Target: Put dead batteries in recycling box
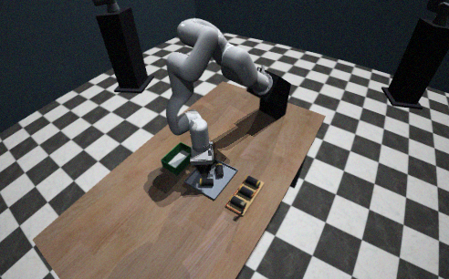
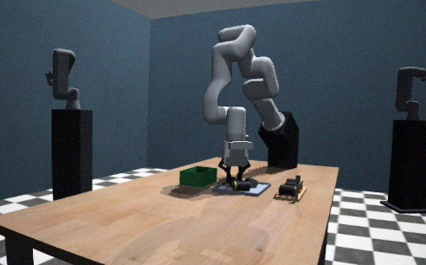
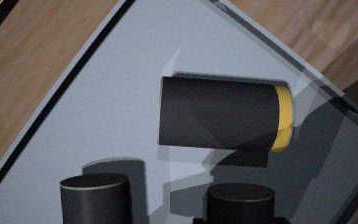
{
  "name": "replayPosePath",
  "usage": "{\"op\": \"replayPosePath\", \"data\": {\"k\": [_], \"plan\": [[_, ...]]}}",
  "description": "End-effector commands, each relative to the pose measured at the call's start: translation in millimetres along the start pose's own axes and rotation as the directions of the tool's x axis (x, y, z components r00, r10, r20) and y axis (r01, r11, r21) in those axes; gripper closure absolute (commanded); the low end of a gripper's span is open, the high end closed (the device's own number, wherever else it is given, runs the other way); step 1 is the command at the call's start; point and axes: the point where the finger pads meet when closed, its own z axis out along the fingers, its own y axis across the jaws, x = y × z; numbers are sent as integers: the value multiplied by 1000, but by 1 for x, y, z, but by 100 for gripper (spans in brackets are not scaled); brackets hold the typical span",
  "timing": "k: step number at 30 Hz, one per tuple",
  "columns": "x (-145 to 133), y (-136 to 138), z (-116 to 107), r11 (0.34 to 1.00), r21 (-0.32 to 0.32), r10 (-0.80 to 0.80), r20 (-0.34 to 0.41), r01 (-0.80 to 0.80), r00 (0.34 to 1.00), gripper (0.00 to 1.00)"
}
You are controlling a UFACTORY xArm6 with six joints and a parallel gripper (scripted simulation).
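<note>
Battery (image 3: 220, 114): black cylinder with a yellow band at one end, lying on its side on the grey tray (image 3: 105, 100). From the wrist view it sits ahead of the claw (image 2: 237, 177), so we don't take it as the one being gripped. The claw is at a standing battery instead; the fingertips themselves just show in the wrist view, either side of the right-hand one of two dark cylinders at the bottom edge, which look like more batteries standing on the tray.

Handling, our read: rigid, smooth, round shell. It won't deform, but it can roll or squirt out if the pads land off the centreline. Best hold is mid-barrel, pads square across the diameter, clear of the yellow end. It is probably light for this arm, so slip is the concern, not load. Lift straight up before any sideways move, since the neighbours on the tray are near.

Outward: in the top view a second battery (image 1: 219, 170) lies on the same tray, just beside the claw. The green recycling box (image 1: 176, 158) stands upright on the desk (image 1: 127, 219), just beside the tray on the arm's side. The yellow holder (image 1: 245, 195) with three batteries seated sits on the tray's other side, apart from it. We can't make out the bulb in any view.
</note>
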Motion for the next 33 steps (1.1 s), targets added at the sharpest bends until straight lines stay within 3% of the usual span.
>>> {"op": "replayPosePath", "data": {"k": [1, 23, 33], "plan": [[1, 1, 0, 1000, -2, 0, -2, 0, 1000, 72], [1, 1, -1, 1000, -2, 0, -2, 0, 1000, 72], [1, 1, -22, 1000, -2, 0, -3, 0, 1000, 72]]}}
